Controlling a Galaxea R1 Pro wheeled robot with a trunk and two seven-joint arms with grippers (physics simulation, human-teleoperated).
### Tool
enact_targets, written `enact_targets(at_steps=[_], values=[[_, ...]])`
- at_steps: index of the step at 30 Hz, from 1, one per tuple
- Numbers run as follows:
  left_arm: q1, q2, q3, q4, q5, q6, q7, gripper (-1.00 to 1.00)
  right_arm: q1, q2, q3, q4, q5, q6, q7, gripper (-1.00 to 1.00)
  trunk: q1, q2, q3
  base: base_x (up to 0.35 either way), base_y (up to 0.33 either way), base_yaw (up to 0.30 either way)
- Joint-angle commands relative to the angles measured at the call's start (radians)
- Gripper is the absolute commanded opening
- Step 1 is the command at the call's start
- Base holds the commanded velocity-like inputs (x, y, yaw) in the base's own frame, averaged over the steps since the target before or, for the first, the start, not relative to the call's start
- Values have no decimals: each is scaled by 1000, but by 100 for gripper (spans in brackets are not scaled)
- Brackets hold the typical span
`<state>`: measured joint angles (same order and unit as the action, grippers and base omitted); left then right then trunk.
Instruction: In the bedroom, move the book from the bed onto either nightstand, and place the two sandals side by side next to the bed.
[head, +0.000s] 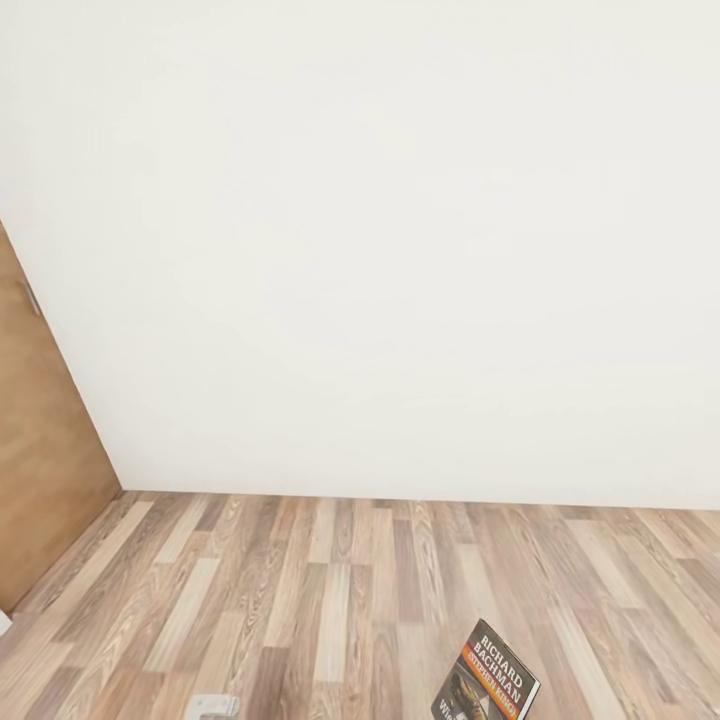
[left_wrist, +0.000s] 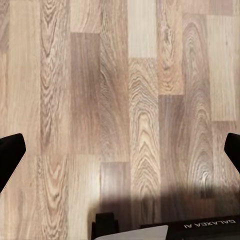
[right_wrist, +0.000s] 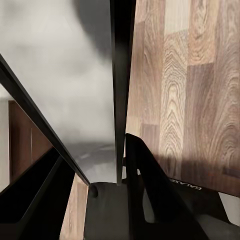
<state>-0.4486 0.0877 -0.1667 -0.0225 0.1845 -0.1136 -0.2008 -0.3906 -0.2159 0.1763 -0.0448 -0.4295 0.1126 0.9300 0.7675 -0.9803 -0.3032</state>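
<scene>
Right gripper (right_wrist: 120, 165): closed edge-on upon the book (head: 487, 675). In the right wrist view a thick slab, pale pages between two dark cover edges, runs straight out along the fingers (right_wrist: 137, 170), which press it from both sides; no gap shows between pad and cover.

Book: carried, not lying on anything. In the head view it appears at the near edge, right of centre, cover facing up and toward the camera, orange band and white "Richard Bachman" lettering legible. Long axis tilted, its top corner leaning far and left, its lower part cut off by the picture's edge.

Left gripper (left_wrist: 120, 150): fingers spread wide, dark tips at both sides of the left wrist view, nothing between them. It looks straight down on bare plank floor (left_wrist: 120, 100).

Surroundings, head view: white wall (head: 380, 230) ahead, tan wood panel (head: 40, 470) at far left, brown plank floor between. A small pale object (head: 213, 706) sits at the near edge, left of centre; identity unclear.

Governing relation: the book is already in the right hand, so that arm serves the placing. Dark reddish-brown wood (right_wrist: 22, 142) shows at the edge of the right wrist view, possibly the nightstand, but this cannot be confirmed. Judgement: the robot probably must turn before a set-down is possible.
</scene>
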Motion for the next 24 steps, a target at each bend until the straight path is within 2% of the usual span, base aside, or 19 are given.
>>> enact_targets(at_steps=[1, 6, 12, 24], values=[[-1, 0, -9, 1, 10, -3, -4, 100, -1, 0, 3, -1, -12, 10, 3, -100, 1, -1, -1, 330, 0, 0], [-1, -11, -10, 2, 10, 0, -39, 100, -1, 0, 3, -1, -12, 10, 3, -100, 1, -1, -1, 330, 0, 0], [-1, -19, -10, 2, 9, 2, -160, 100, -1, 0, 3, -1, -12, 10, 3, -100, 1, -1, -1, 331, 0, 0], [-1, -19, -10, 1, 10, 2, -172, 100, -1, 0, 3, -1, -12, 10, 3, -100, 1, -1, -1, 331, 0, 0]])
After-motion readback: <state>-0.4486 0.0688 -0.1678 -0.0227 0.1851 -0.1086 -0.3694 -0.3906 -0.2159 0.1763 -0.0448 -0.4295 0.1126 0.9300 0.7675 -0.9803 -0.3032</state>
